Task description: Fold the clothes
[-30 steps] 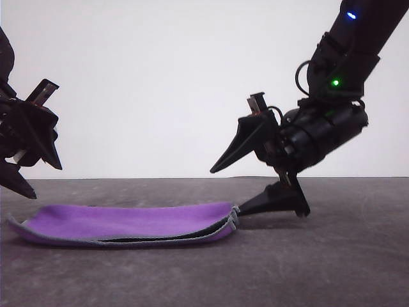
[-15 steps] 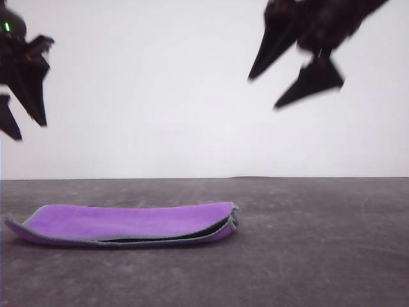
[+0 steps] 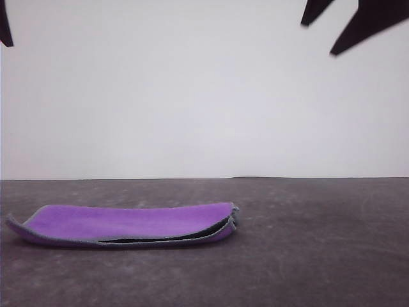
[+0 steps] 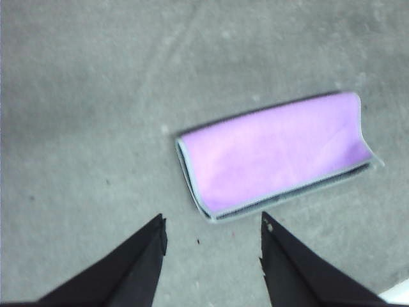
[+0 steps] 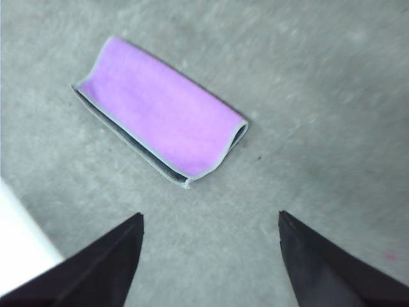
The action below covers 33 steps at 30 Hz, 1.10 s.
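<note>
Both wide open, left gripper [image 4: 213, 231], right gripper [image 5: 211, 224], empty, above cloth [image 3: 128, 224]

— What can't you make out from your station?

— Right gripper [image 3: 332, 25]: I get two black tips, the rest cut off by the front view's top edge. Left gripper [image 3: 5, 25]: one dark sliver at the corner.

— And the cloth [image 3: 128, 225]?

— Folded; its inner dark face is mostly hidden. My wrist views are soft with blur.
</note>
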Motion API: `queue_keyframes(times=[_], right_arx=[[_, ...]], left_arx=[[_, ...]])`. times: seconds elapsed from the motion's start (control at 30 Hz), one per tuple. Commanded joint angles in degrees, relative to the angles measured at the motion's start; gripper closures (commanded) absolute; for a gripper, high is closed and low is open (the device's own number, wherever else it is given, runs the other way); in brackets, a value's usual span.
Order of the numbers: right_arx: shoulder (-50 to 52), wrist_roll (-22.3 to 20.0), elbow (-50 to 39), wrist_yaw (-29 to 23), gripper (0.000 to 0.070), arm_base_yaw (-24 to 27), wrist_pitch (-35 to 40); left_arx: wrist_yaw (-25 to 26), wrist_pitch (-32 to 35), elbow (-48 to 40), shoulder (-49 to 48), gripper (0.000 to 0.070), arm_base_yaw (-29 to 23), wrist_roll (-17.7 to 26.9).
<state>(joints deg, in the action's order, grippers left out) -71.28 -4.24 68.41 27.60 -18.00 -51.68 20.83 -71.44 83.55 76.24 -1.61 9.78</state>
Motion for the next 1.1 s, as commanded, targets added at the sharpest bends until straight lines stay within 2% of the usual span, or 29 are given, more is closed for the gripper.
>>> queue_keyframes(times=[0.0, 0.17, 0.3, 0.53, 0.7, 0.93, 1.07], right_arx=[[-1.34, 4.05, -4.85, 1.32, 0.0278, -0.26, 5.00], [-4.13, 15.62, -19.47, 9.59, 0.0277, -1.00, 27.11], [-9.56, 23.20, -24.61, 14.58, 0.0276, -1.83, 39.47], [-21.10, 30.63, -24.90, 16.14, 0.0276, -4.55, 51.41], [-26.88, 34.57, -24.89, 16.53, 0.0276, -5.40, 57.11], [-28.82, 39.36, -24.88, 16.52, 0.0280, -6.50, 63.23], [-28.83, 41.02, -24.86, 16.36, 0.0288, -7.35, 64.34]], left_arx=[[-0.32, 0.89, -2.75, -1.53, 0.0415, 0.02, -1.11], [-0.34, 4.97, -13.40, -8.18, 0.0416, 0.00, -1.95], [-0.32, 7.02, -17.69, -9.80, 0.0416, 0.00, -2.27], [-0.32, 8.64, -18.12, -9.65, 0.0416, 0.00, -3.41], [-0.30, 8.73, -18.12, -9.65, 0.0416, 0.00, -3.46], [-0.30, 8.76, -18.12, -9.65, 0.0416, 0.00, -3.53], [-0.30, 8.71, -18.12, -9.65, 0.0416, 0.02, -4.15]])
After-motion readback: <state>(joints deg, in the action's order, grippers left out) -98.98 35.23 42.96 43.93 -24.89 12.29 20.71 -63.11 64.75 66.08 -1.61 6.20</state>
